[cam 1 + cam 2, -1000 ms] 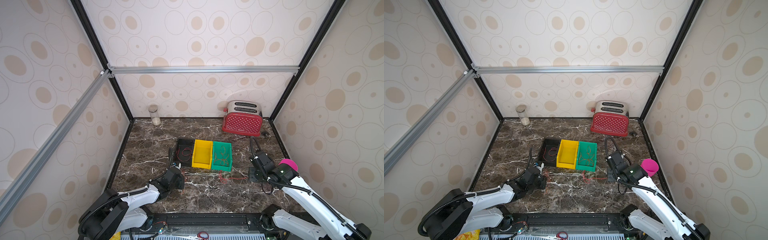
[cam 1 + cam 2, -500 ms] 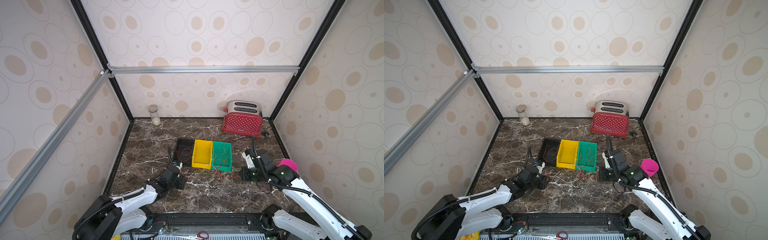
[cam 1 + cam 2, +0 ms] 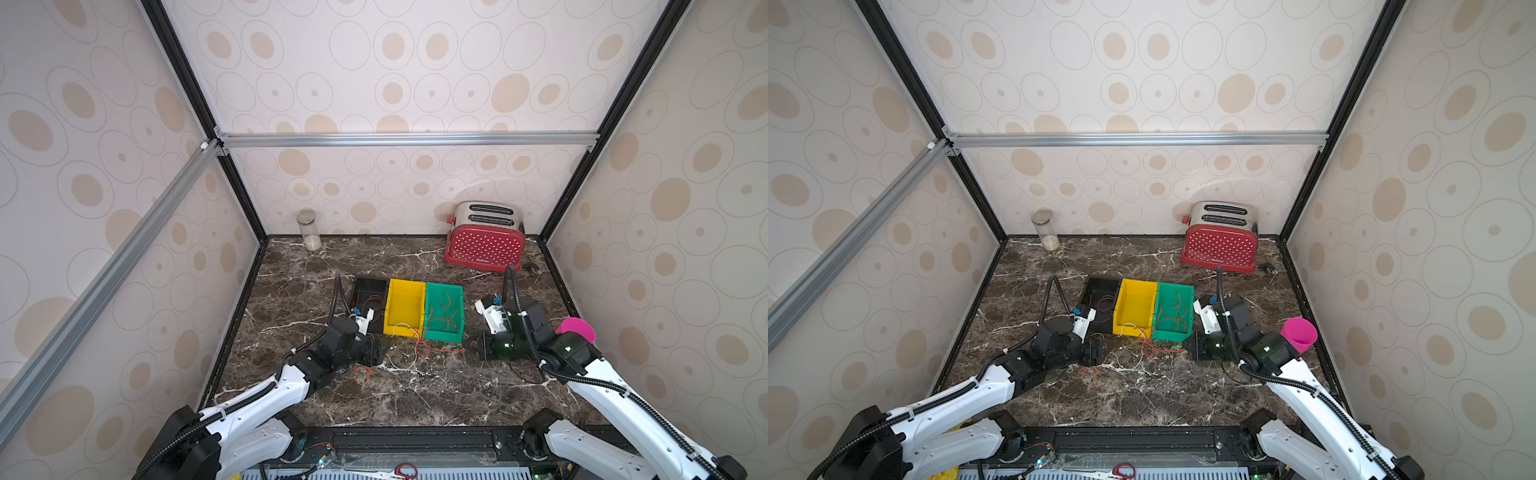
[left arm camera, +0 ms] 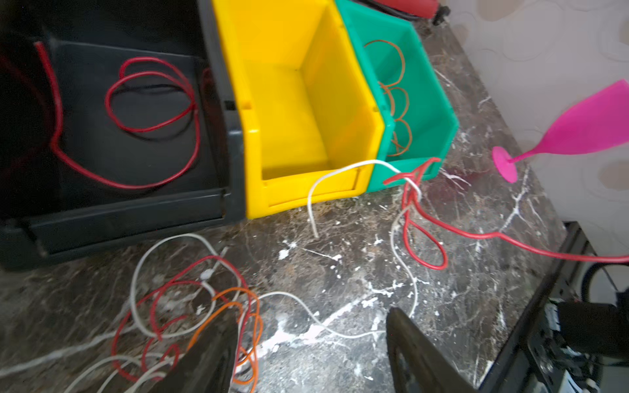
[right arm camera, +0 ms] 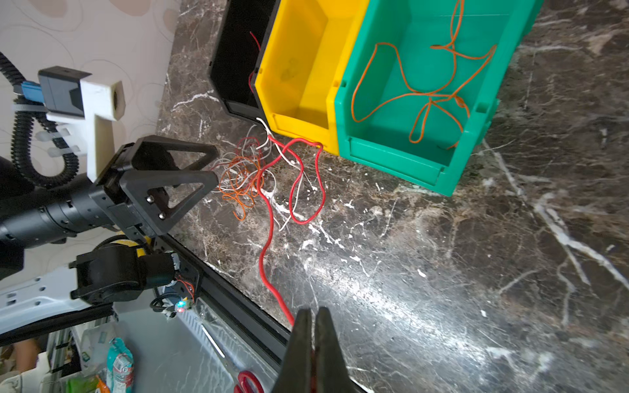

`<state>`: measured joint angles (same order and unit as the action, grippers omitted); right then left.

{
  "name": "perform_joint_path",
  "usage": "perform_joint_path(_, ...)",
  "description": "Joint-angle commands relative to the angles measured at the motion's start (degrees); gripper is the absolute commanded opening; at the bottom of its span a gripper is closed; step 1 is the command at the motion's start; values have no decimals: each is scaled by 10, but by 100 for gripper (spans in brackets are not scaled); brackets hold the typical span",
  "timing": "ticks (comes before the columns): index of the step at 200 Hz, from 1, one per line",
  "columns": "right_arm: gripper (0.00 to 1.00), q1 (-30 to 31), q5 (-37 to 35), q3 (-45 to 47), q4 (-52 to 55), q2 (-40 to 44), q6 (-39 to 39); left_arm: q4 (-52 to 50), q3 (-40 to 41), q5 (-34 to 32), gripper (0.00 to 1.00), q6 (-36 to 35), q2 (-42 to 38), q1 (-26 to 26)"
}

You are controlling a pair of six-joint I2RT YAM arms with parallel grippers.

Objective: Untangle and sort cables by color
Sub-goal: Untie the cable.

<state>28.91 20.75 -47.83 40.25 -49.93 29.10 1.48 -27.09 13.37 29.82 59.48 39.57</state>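
Observation:
A tangle of red, white and orange cables lies on the marble in front of the bins, and shows too as the cables and cables. My left gripper stands open right beside the tangle, with white, orange and red strands lying between its fingers; in both top views the left gripper sits low at the black bin's front. My right gripper is shut on a long red cable that runs back into the tangle.
Three bins stand side by side: the black bin holds red cable, the yellow bin has a white strand over its front lip, the green bin holds orange cables. Red toaster, glass jar, pink goblet, scissors.
My left gripper has opened beside the tangle. The right gripper, still shut on the red cable, has moved left toward the bins.

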Motion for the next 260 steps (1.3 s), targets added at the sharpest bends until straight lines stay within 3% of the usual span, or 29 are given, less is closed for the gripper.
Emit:
perform_joint_path(1, 0, 0, 28, 0, -27, 12, 18, 93, 14, 45, 69, -27, 12, 31)
perform_joint_path(39, 0, 1, 60, 4, -49, 15, 38, 255, 61, 51, 69, -33, 58, 66)
perform_joint_path(86, 0, 1, 72, 10, -57, 19, 48, 290, 61, 36, 66, -45, 130, 70)
perform_joint_path(104, 0, 1, 67, 11, -53, 22, 49, 307, 64, 31, 57, -38, 139, 70)
perform_joint_path(132, 0, -1, 28, 2, -27, 27, 43, 275, 60, -11, 24, -24, 139, 70)
perform_joint_path(153, 0, -7, -22, -13, 8, 35, 31, 248, 70, -48, 10, -14, 124, 69)
perform_joint_path(202, 0, -42, -85, -20, 37, 55, 37, 150, 86, -124, 1, 16, 102, 57)
perform_joint_path(260, 0, -86, -199, -30, 77, 91, 67, 76, 85, -146, 0, 47, 83, 37)
